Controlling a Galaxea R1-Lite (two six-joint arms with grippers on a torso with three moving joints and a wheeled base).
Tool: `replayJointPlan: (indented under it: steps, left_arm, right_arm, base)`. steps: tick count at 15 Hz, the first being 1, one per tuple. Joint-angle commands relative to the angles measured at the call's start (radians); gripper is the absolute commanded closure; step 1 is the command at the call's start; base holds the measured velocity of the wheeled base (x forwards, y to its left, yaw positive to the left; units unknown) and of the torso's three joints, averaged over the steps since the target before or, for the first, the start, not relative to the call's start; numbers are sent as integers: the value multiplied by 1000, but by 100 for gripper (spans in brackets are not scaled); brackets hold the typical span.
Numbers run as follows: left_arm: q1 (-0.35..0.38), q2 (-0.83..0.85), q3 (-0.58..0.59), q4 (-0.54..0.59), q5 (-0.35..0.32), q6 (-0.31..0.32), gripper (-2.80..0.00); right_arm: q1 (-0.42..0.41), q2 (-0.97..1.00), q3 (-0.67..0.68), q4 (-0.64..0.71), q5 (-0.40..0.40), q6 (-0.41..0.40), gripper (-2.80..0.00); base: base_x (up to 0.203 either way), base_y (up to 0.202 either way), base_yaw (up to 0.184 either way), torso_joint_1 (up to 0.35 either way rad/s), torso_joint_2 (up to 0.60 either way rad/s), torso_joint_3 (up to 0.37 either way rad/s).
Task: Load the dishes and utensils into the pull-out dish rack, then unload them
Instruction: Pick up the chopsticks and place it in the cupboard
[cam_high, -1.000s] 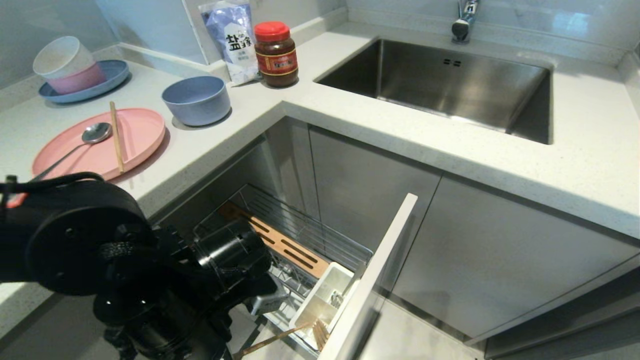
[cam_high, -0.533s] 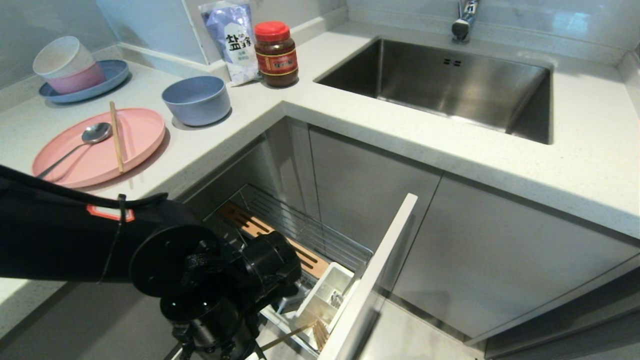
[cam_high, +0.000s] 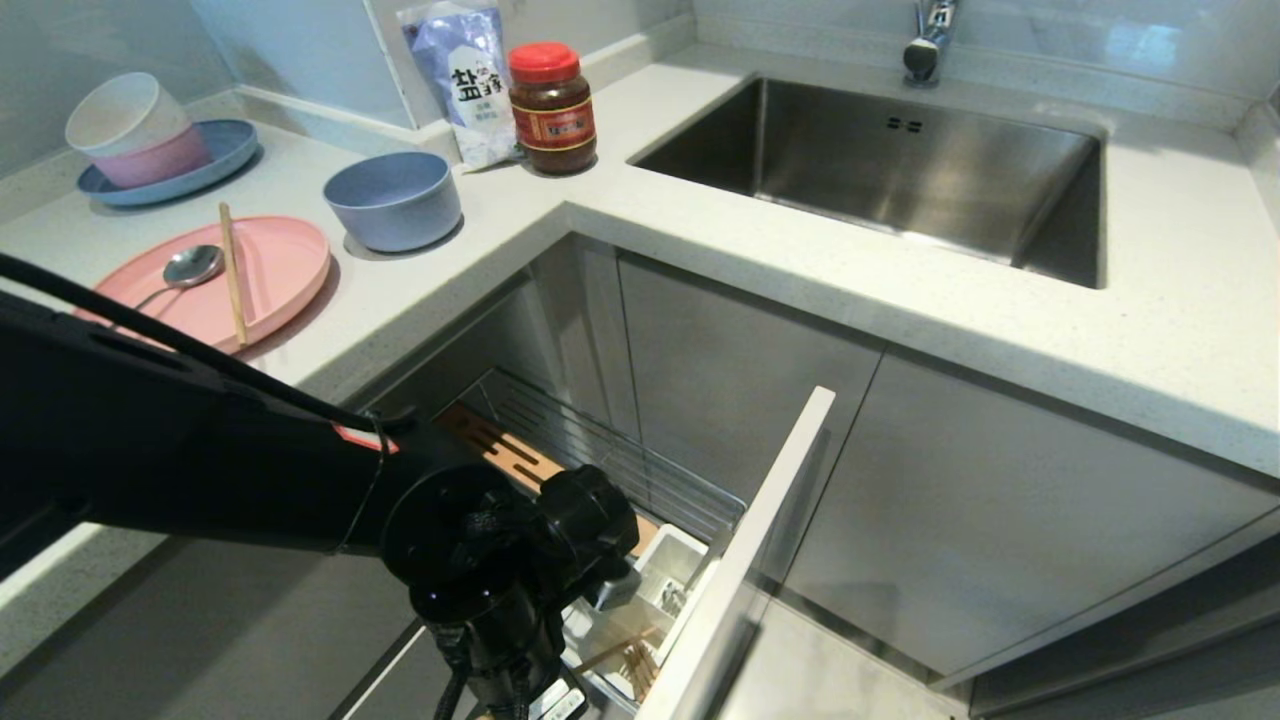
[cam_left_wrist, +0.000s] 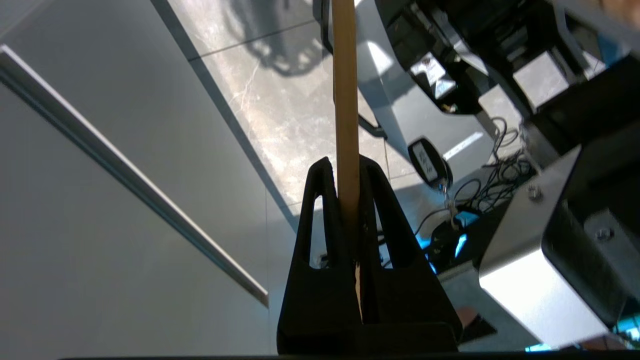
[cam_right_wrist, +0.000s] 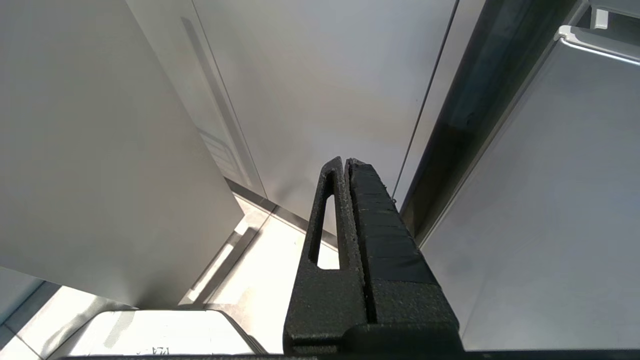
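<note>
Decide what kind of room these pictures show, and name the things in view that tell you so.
Most likely a home kitchen: a steel sink set into a pale counter, a pull-out dish rack in the cabinet below, and bowls and a pink plate on the counter.

My head camera looks down on the counter (cam_high: 420, 300) and open rack (cam_high: 600, 450). Both wrist cameras sit close behind their fingers, facing cabinet fronts and floor (cam_left_wrist: 280, 100).

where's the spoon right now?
Head view, far left: the spoon lies on the pink plate, beside a chopstick, left of the blue bowl.
</note>
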Motion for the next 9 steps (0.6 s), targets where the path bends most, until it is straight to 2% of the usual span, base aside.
replayJointPlan:
  steps: [1, 9]
  left_arm:
    - [19, 49, -7, -28, 1, -1, 0]
    - [43, 122, -32, -104, -33, -4, 0]
  right_arm:
    - [-1, -4, 2, 0, 0, 0, 0]
    - [1, -4, 2, 1, 0, 0, 0]
  base:
    - [0, 0, 0, 0, 0, 0]
    - [0, 0, 0, 0, 0, 0]
